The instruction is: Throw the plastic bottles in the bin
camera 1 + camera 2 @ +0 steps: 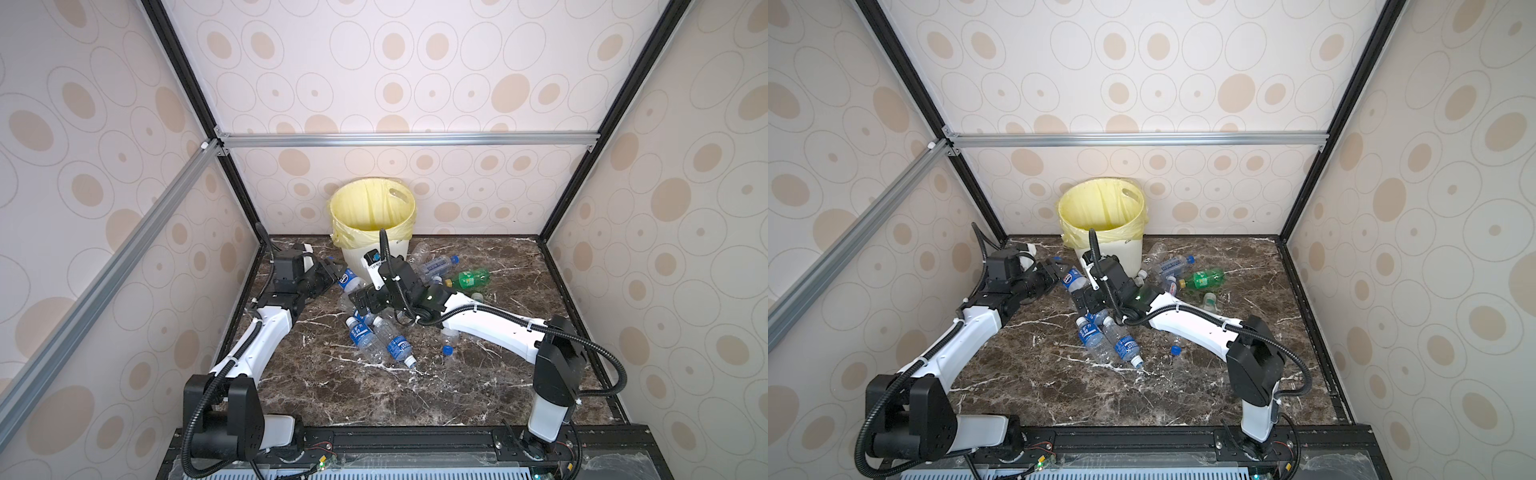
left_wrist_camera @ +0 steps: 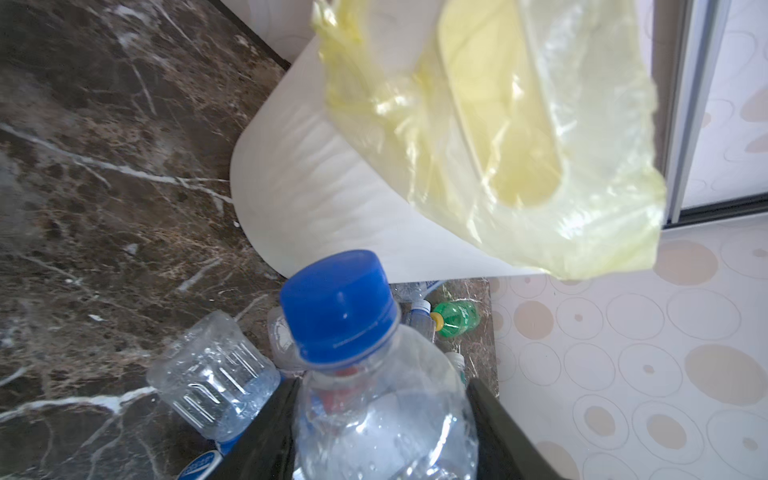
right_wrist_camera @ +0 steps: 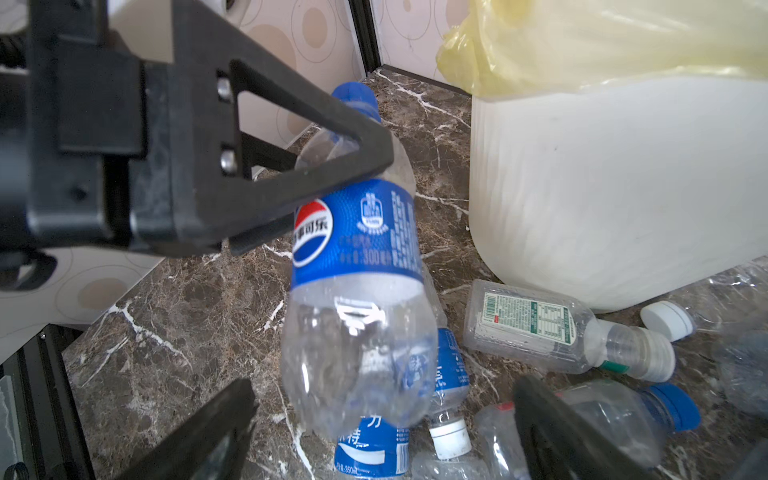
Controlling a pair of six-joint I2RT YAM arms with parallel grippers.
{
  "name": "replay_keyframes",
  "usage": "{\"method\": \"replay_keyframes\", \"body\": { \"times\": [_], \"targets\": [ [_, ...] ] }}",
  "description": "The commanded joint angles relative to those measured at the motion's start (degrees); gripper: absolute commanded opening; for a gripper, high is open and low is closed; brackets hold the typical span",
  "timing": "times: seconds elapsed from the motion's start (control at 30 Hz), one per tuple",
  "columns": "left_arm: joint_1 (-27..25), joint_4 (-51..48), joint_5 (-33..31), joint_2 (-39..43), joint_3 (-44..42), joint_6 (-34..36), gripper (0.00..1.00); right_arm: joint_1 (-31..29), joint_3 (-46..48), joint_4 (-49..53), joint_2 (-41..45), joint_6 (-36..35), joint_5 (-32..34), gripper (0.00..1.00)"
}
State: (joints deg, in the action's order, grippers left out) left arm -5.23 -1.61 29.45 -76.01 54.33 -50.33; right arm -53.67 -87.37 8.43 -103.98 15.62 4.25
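Bottles of clear plastic with blue labels (image 1: pixel 397 345) lie loose on the table in front of the round cream-white ribbed plastic bin (image 1: pixel 355 255). 1 of them, a clear cola bottle with a blue label and blue cap (image 3: pixel 357 232), is clamped in the left gripper (image 1: pixel 333 274). The jaws pinch its shoulder just above the label. The body hangs tilted, just beside the bin wall and below the rim. The right gripper (image 1: pixel 360 305) has its jaws wide apart and empty, low over the pile and close to the held bottle.

Watch for 3 likely faults:
- The thin plastic may buckle and slide out of the pinch.
- The cap may strike the bin wall or snag the loose fold of the pale yellow bag (image 2: pixel 519 166) if you swing across before lifting above the rim.
- The 2 grippers sit near each other, so a careless move could knock them together or scatter the pile.

The dark brown marble-patterned tabletop (image 1: pixel 332 395) looks smooth, so the green plastic bottle (image 1: pixel 469 279) and the others could roll on it. Walls papered with beige ovals (image 1: pixel 415 62) and aluminium frame bars (image 1: pixel 407 139) enclose the cell on 3 sides.
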Motion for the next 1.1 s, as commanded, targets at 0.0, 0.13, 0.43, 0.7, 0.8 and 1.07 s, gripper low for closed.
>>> {"method": "replay_keyframes", "body": {
  "times": [0.0,0.13,0.43,0.7,0.8,1.07],
  "targets": [
    [-1.9,3.1,-0.3,1.9,-0.3,-1.7,0.59,-0.3,1.6,-2.2,1.9,0.3,0.1,1.00],
    [-2.6,3.4,-0.4,2.5,-0.3,-2.5,0.60,0.4,2.3,-2.8,1.8,0.8,-0.3,1.00],
    [-3.7,4.1,0.1,2.5,0.5,-3.9,0.61,1.2,3.7,-5.3,1.4,1.6,-2.7,0.90],
    [-5.0,4.9,-0.3,2.7,0.4,-4.8,0.62,1.3,3.8,-6.8,1.0,1.7,-3.6,0.67],
    [-5.1,4.1,-0.7,3.0,0.7,-4.5,0.67,1.3,3.7,-6.7,1.1,1.7,-3.7,0.59],
    [-5.0,-1.1,-2.2,3.7,4.6,-0.6,0.86,1.3,4.3,-5.3,3.0,1.9,-2.7,0.47]
  ]
}}
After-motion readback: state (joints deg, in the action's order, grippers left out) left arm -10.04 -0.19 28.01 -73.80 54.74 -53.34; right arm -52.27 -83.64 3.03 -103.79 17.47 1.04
